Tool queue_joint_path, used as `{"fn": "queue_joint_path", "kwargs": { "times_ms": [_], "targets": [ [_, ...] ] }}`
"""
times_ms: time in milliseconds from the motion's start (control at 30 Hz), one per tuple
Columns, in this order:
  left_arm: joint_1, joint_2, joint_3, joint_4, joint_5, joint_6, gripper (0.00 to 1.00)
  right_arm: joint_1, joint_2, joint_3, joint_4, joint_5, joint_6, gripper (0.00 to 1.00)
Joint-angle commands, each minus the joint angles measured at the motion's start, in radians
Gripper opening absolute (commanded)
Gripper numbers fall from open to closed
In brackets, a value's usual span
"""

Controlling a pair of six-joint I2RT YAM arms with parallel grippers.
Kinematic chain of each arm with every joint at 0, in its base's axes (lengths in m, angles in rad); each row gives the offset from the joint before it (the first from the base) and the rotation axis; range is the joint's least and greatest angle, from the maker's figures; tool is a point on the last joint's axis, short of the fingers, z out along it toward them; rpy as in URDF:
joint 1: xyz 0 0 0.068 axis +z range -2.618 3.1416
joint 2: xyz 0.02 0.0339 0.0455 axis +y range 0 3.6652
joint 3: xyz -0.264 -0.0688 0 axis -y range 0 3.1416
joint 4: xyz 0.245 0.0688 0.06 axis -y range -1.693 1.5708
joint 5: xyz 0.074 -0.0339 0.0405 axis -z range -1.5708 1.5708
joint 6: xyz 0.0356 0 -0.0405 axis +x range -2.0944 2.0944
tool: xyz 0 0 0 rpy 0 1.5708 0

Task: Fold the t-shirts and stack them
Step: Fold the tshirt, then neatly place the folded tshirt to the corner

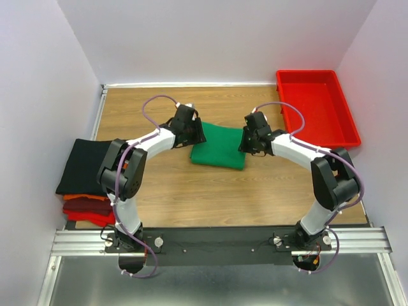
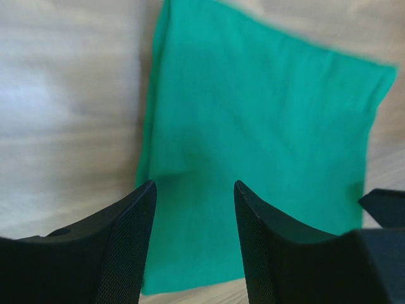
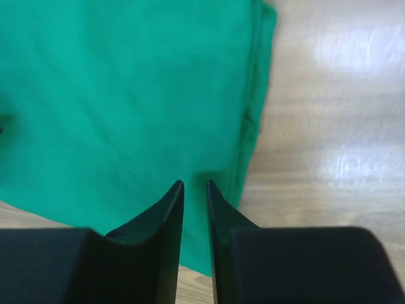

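Green shirt (image 1: 218, 148) was plain bright green, unpatterned. Black shirt (image 1: 81, 164), orange shirt (image 1: 80, 197) and red shirt (image 1: 89, 213) were plain too. Tray (image 1: 306, 72) was bright red. Table (image 1: 204, 191) showed brown wood grain.

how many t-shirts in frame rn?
4. The green t-shirt lies folded at centre. The black t-shirt tops the pile at far left, with the orange t-shirt and red t-shirt beneath it. The red layers may hide another shirt.
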Motion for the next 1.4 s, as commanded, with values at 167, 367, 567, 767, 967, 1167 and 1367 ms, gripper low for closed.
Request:
{"fn": "queue_joint_path", "kwargs": {
  "times_ms": [167,367,567,767,967,1167,1367],
  "targets": [
    [-0.028,-0.07,-0.099,0.051,-0.066,-0.004,0.62,0.024,-0.039,-0.212,0.081,0.032,0.034,0.25],
    [-0.023,-0.077,-0.032,-0.036,-0.138,0.057,0.73,0.022,-0.045,-0.232,0.083,0.045,0.031,0.25],
    [0.007,-0.036,0.03,-0.07,-0.042,0.163,0.79,-0.016,-0.042,-0.2,0.084,0.031,0.014,0.27],
    [0.023,0.07,0.076,-0.101,0.074,0.218,0.77,-0.087,0.019,-0.095,0.092,-0.021,-0.015,0.28],
    [0.026,0.113,0.039,-0.049,0.198,0.207,0.75,-0.131,0.056,-0.049,0.104,-0.095,-0.024,0.29],
    [0.024,0.11,-0.039,-0.004,0.195,0.163,0.75,-0.145,0.06,-0.046,0.11,-0.11,-0.019,0.29],
    [0.009,0.151,-0.047,-0.001,0.168,0.134,0.75,-0.148,0.055,-0.032,0.123,-0.139,0.004,0.37]
  ]
}}
